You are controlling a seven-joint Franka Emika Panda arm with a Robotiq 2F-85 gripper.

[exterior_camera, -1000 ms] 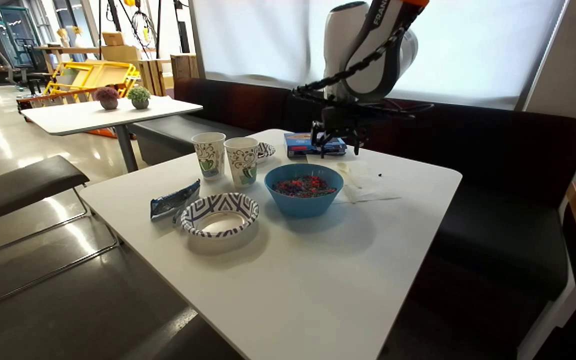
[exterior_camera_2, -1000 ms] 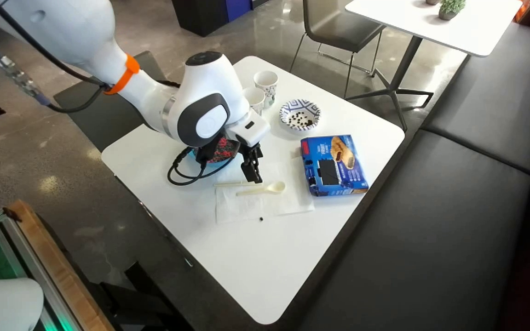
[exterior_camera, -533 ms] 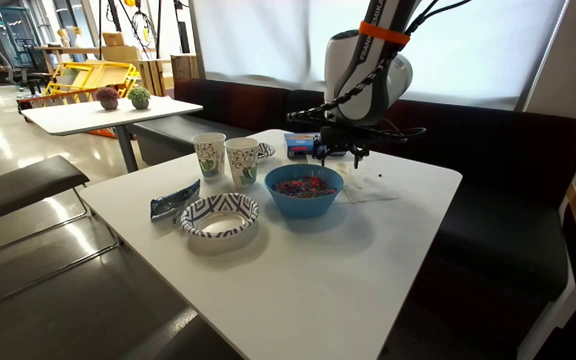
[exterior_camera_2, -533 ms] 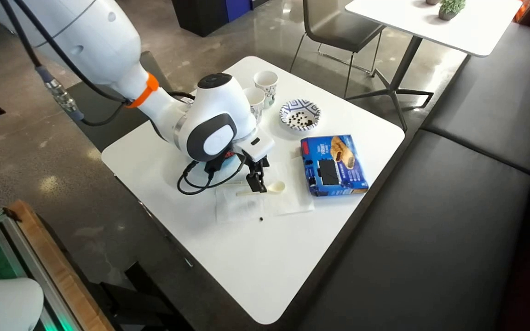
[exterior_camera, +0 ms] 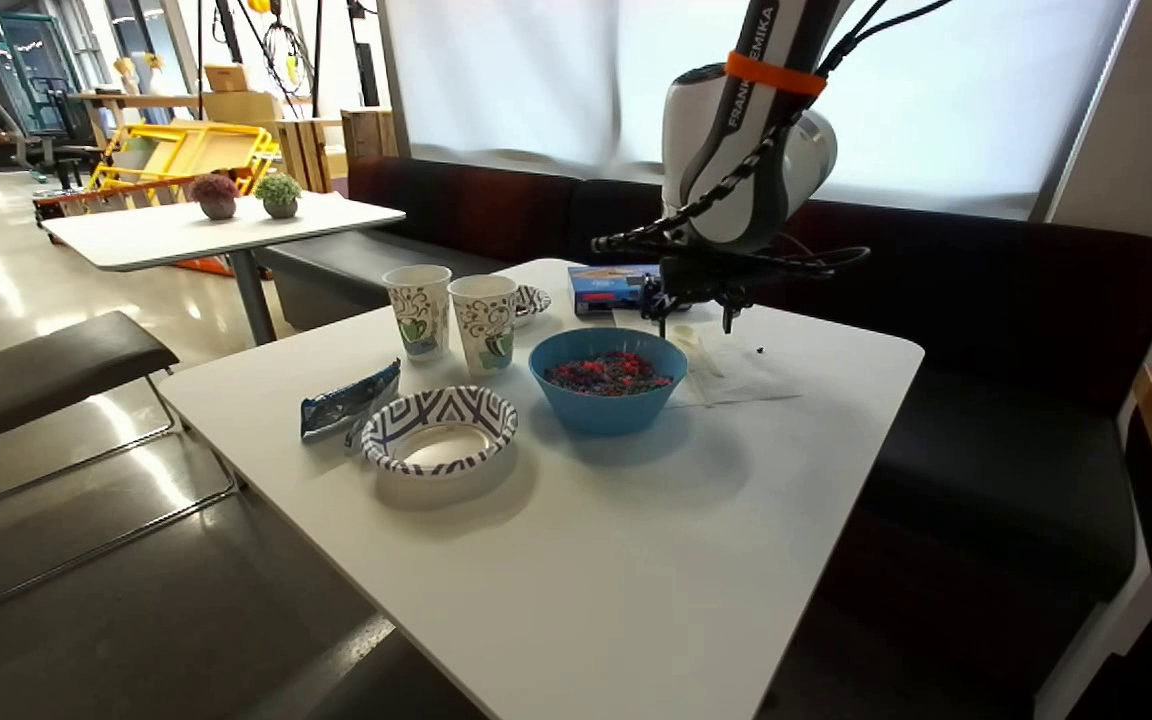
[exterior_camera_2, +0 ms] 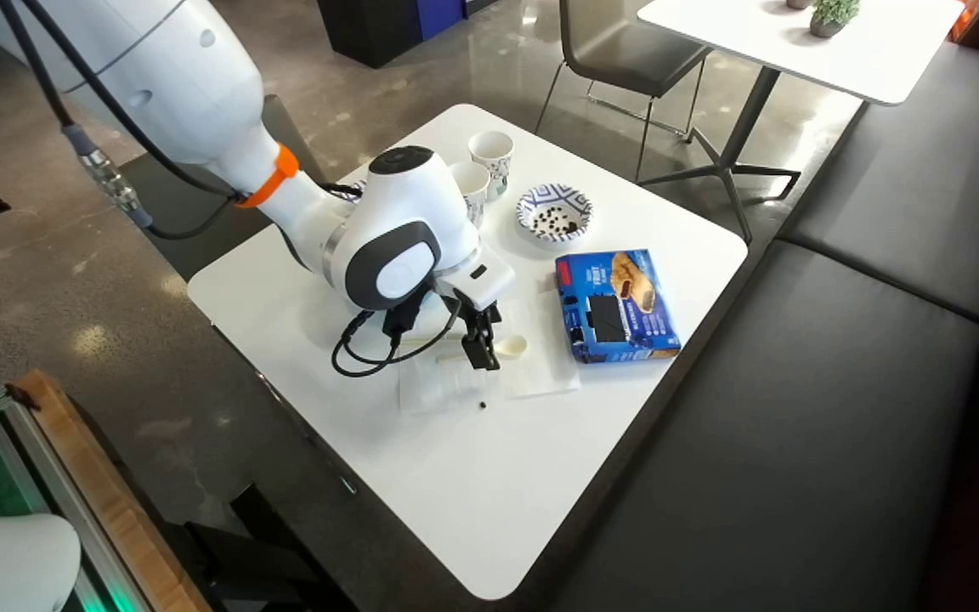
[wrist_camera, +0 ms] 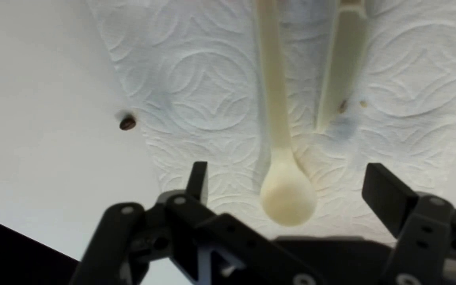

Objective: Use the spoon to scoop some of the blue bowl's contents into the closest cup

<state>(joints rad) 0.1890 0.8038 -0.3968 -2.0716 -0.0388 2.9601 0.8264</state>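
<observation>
Black pincer (wrist_camera: pixel 289 184) spread apart over slim off-white spoon (wrist_camera: pixel 278 118), scoop (wrist_camera: pixel 289 200) showing between tips. Spoon lies on white embossed paper napkin (wrist_camera: pixel 208 89), handle toward 12 o'clock in wrist view. In an exterior view: round blue bowl (exterior_camera: pixel 606 412) of small reddish pieces (exterior_camera: pixel 612 374), nearest printed white paper cup (exterior_camera: pixel 485 325) at its 10 o'clock.

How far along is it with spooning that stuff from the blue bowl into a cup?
Early on. Done: the gripper looks lined up over the spoon, which lies on a paper towel. In hand: the grasp, apparently; the gripper is open, with nothing held. Left: gripping the spoon, scooping the red and dark pieces from the blue bowl, and tipping them into the cup nearer the bowl.
</observation>
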